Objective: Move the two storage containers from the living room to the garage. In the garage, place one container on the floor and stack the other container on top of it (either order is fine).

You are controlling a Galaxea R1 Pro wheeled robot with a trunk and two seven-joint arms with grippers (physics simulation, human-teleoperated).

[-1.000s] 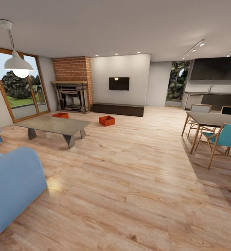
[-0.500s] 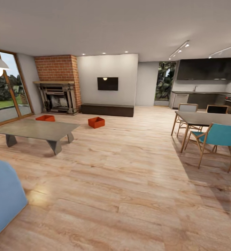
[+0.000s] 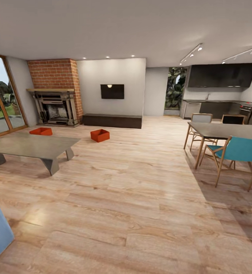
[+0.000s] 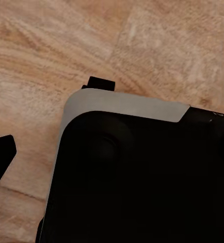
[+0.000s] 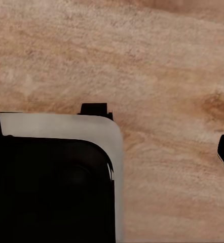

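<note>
- Currently, both storage containers [image 3: 100, 135] [image 3: 40, 131] sit on the living room's wood floor [image 3: 141, 198], far ahead of both grippers.
- Neither is collected; garage stacking outstanding.
- Jaw spread: cannot tell.

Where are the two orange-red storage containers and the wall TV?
left storage container [image 3: 40, 131]: head view, its front wall.
right storage container [image 3: 100, 135]: head view, its front corner.
wall TV [image 3: 112, 91]: head view, screen centre.

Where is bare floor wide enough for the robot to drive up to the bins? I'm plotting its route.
Wide wood floor lies between the coffee table and dining table, reaching the nearer container. The other container sits tighter, between coffee table and fireplace.
</note>
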